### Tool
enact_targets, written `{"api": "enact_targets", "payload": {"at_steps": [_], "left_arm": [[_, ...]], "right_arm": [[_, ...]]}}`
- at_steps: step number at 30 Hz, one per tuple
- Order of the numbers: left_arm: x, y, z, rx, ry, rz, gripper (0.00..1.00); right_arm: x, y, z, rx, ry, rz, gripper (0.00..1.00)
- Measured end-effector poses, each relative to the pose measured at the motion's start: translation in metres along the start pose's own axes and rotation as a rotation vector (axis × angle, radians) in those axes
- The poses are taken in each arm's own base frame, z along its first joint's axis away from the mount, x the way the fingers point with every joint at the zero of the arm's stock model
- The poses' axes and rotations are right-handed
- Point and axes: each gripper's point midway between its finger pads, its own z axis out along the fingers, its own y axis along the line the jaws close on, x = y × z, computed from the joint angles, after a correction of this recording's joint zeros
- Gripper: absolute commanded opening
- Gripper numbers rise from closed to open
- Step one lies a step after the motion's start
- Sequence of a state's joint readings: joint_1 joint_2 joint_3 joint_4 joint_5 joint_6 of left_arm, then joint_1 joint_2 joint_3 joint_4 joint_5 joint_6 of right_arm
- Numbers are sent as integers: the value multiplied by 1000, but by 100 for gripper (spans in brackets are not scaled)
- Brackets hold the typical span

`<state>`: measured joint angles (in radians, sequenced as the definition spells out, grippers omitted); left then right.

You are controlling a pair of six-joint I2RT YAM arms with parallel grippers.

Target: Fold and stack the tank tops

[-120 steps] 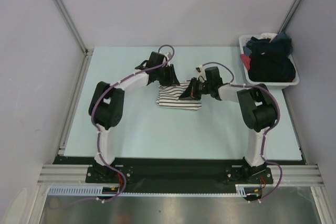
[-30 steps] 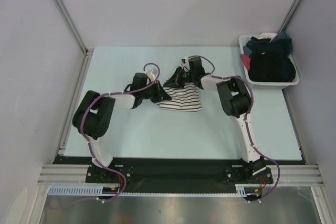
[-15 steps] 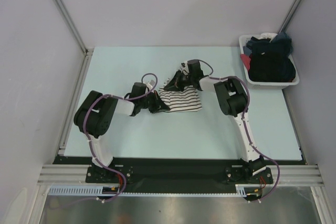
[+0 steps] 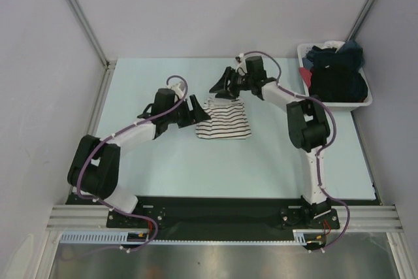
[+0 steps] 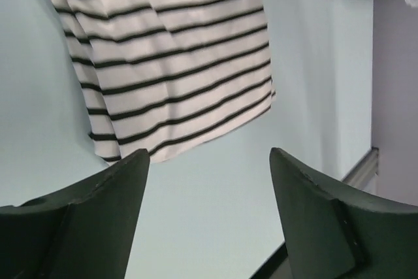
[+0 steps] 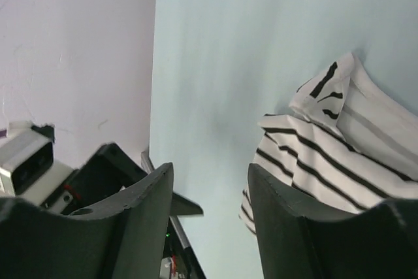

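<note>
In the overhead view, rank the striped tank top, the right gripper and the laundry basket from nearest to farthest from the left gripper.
1. The striped tank top, just right of the left gripper.
2. The right gripper, beyond the top's far edge.
3. The laundry basket, far right corner.

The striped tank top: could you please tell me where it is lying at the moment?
In the top view, the striped tank top lies folded mid-table, with the left fingers just to its left and the right fingers at its far edge.
</note>
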<state>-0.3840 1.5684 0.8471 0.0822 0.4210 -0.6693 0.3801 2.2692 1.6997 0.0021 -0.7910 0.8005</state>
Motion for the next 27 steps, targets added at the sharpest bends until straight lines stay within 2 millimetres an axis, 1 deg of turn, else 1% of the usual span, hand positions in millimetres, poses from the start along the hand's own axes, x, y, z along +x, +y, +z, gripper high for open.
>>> {"api": "enact_targets", "payload": {"at_steps": [1,4,5,7,9,11,14,17,22,24,27], "left_arm": [[-9,-3,-4,-16,-22,18,81],[-39,-10,-9,-68,-91,70,81],[-47,-10,-9,-90,-106,84,80],[-61,-6,-6,-139,-126,104,77],[-70,2,2,-188,-124,117,75],[-75,14,13,-243,-109,128,72],[-71,34,26,-318,-62,139,67],[-68,50,36,-371,-16,151,66],[-67,63,46,-413,25,171,67],[-67,65,49,-418,35,178,67],[-70,67,56,-420,43,187,65]], "right_arm": [[-5,8,-12,8,-21,-32,56],[-20,27,-43,49,-84,-106,51],[-25,30,-53,70,-107,-128,49],[-35,29,-71,133,-152,-167,48],[-40,19,-82,205,-178,-183,47],[-40,1,-89,292,-187,-186,47],[-31,-28,-97,418,-168,-175,48],[-26,-53,-103,520,-151,-177,48],[-17,-89,-102,627,-104,-162,48],[-12,-104,-101,663,-83,-148,48],[-8,-121,-97,701,-58,-135,47]]}}
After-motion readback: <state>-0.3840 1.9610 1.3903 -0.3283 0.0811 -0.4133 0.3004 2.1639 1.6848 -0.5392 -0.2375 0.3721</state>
